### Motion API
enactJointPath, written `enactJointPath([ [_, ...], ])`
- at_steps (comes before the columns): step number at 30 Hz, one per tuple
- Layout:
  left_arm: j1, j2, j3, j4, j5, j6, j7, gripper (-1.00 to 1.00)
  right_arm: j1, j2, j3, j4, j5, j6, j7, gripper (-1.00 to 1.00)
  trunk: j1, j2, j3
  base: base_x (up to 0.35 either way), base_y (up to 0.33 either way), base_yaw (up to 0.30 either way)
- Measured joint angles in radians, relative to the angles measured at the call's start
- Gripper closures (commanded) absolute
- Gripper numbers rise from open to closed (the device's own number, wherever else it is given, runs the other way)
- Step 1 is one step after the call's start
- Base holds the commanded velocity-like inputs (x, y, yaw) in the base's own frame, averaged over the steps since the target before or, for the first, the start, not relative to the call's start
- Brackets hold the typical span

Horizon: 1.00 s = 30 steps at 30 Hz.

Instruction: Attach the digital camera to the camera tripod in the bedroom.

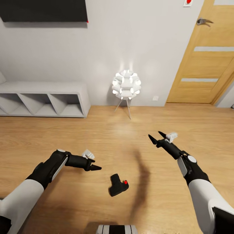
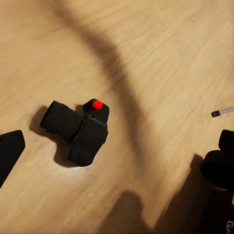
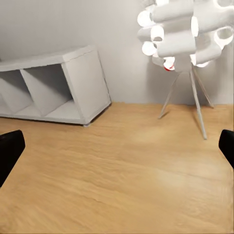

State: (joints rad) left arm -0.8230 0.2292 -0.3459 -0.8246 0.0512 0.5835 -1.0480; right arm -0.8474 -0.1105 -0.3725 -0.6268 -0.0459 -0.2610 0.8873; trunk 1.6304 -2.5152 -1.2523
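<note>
1. A light wood floor runs to a pale grey wall, with a wood door at the right.
2. A low white shelf unit and a glowing white ball lamp (thin splayed legs) stand along the wall.
3. The digital camera lies on the floor between both arms, near the left pincer.
4. The left pincer is spread in its wrist view; the right pincer is released, holding nothing.
</note>
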Motion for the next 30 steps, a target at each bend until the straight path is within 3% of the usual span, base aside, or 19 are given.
enactJointPath([
  [2, 0.0, 0.0, -0.008, 0.003, 0.0, -0.008, 0.001, -1.0, 0.0, 0.001, -0.032, 0.0, -0.007, 0.001, 0.002, -1.0, 0.001, 0.0, -0.008, 0.0, 0.0, 0.0],
  [10, 0.0, 0.0, -0.028, 0.033, 0.0, -0.093, 0.002, -1.0, 0.0, 0.003, -0.077, 0.0, -0.016, 0.002, 0.004, -1.0, 0.004, -0.002, -0.039, 0.0, 0.0, 0.0],
  [21, 0.0, -0.001, -0.039, 0.069, 0.0, -0.171, 0.002, -1.0, 0.0, 0.011, -0.086, 0.002, -0.018, 0.001, 0.002, -1.0, 0.009, -0.005, -0.081, 0.0, 0.0, 0.0],
  [30, 0.0, -0.002, -0.048, 0.154, 0.0, -0.232, 0.006, -1.0, 0.0, 0.023, -0.087, 0.004, -0.017, -0.003, -0.002, -1.0, 0.013, -0.007, -0.116, 0.0, 0.0, 0.0],
])
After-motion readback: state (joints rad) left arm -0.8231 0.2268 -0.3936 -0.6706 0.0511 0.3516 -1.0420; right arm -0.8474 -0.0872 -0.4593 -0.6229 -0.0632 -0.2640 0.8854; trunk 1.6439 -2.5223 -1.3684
